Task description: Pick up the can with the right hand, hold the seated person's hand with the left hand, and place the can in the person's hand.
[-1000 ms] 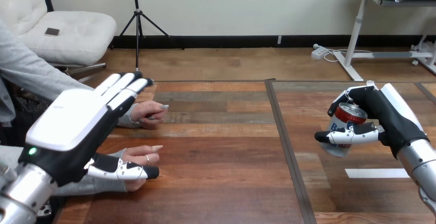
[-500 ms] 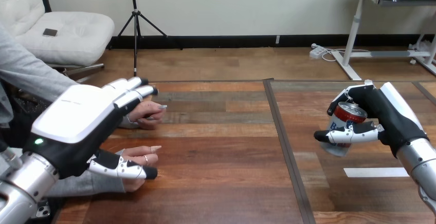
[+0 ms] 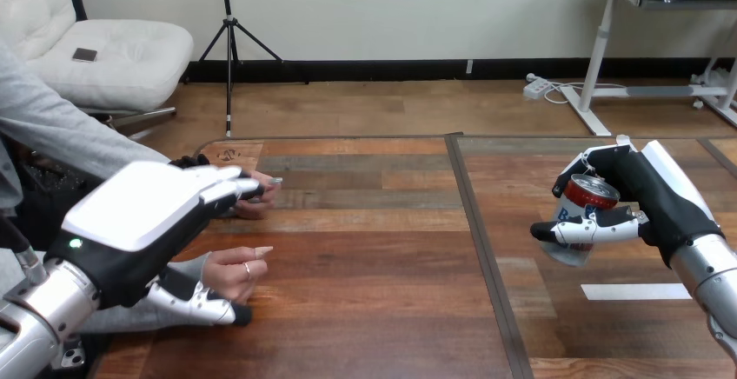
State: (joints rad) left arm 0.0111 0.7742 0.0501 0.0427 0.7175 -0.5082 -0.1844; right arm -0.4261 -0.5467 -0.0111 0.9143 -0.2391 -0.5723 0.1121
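The can [image 3: 593, 193] is clamped by the right hand [image 3: 645, 192] for handover; the left hand [image 3: 139, 214], fingers apart, is set over the person's near hand [image 3: 231, 267], seemingly to grasp it.

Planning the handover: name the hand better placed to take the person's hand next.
Left. The left hand hovers open over the person's nearer hand, thumb beside it. The right hand is across the table, shut on the can.
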